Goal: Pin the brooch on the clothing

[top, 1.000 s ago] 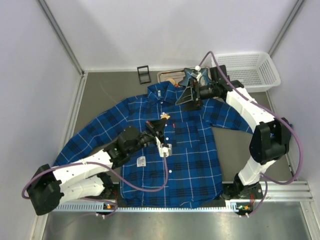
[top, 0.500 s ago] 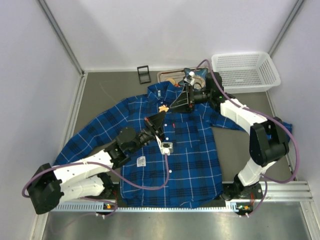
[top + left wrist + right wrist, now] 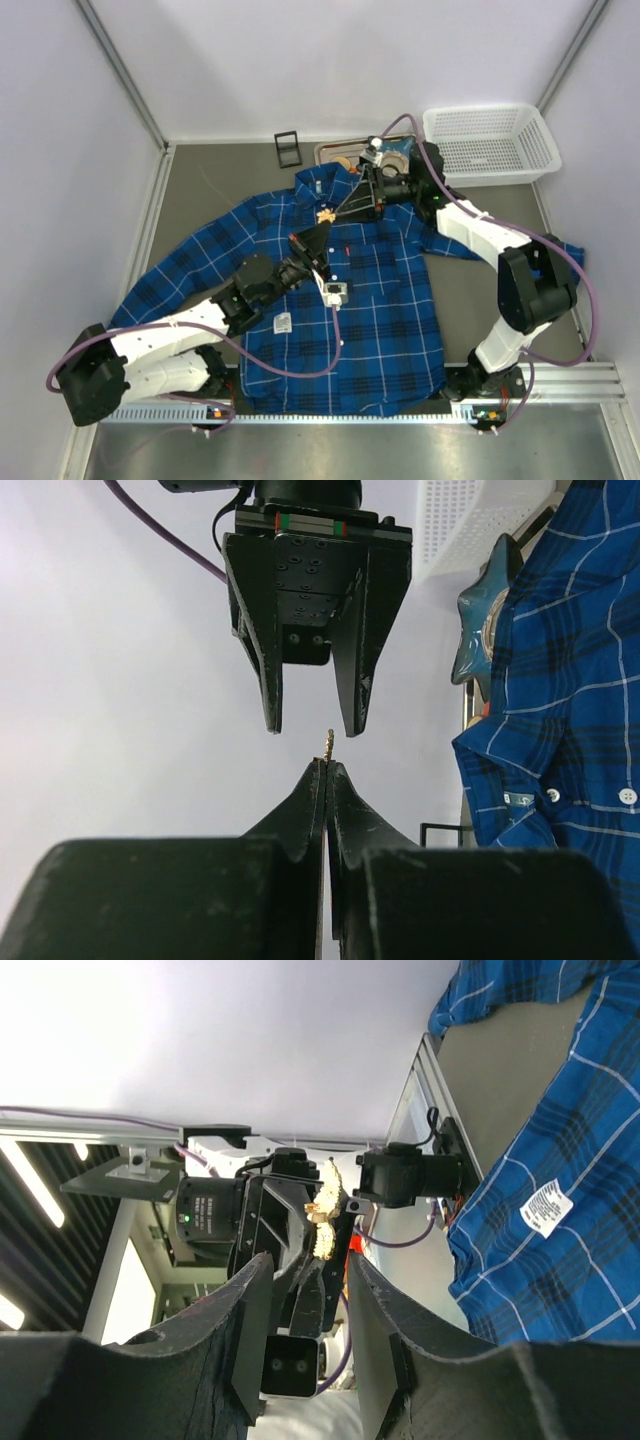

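Two end effectors meet tip to tip above the clothing (image 3: 385, 290) in the top view, the brooch (image 3: 326, 214) between them. The left wrist view shows the left end effector (image 3: 326, 776) clamped on the brooch (image 3: 329, 743), edge-on, aimed into the right end effector (image 3: 312, 728)'s parted jaws. The right wrist view, like the top view, shows its gold face (image 3: 325, 1210), just ahead

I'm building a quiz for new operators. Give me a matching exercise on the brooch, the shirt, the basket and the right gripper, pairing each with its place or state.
1 brooch
2 shirt
3 basket
4 right gripper

a far right corner
b jaws apart
c pinched by the left gripper
d spread on the table

Pairs: 1-c, 2-d, 3-a, 4-b
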`<action>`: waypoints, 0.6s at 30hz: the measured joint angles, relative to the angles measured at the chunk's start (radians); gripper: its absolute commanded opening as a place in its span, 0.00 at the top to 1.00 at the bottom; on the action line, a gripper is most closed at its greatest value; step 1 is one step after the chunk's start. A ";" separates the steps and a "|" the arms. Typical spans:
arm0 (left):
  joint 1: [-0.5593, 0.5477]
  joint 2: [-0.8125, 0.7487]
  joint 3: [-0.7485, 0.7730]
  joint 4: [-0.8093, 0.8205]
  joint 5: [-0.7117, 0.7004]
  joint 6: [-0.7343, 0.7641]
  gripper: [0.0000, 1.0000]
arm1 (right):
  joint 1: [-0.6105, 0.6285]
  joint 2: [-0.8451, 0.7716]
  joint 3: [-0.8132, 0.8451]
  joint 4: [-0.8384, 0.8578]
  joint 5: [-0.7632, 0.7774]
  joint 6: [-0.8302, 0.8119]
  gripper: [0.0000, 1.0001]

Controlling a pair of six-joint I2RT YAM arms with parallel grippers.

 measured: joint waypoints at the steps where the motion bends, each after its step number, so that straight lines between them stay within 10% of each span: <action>1: 0.000 0.000 0.000 0.000 -0.002 0.000 1.00 | 0.005 0.000 0.000 -0.005 -0.002 -0.002 0.64; 18: 0.000 -0.001 0.000 0.008 -0.014 0.000 1.00 | 0.018 0.023 0.002 -0.085 -0.008 -0.037 0.65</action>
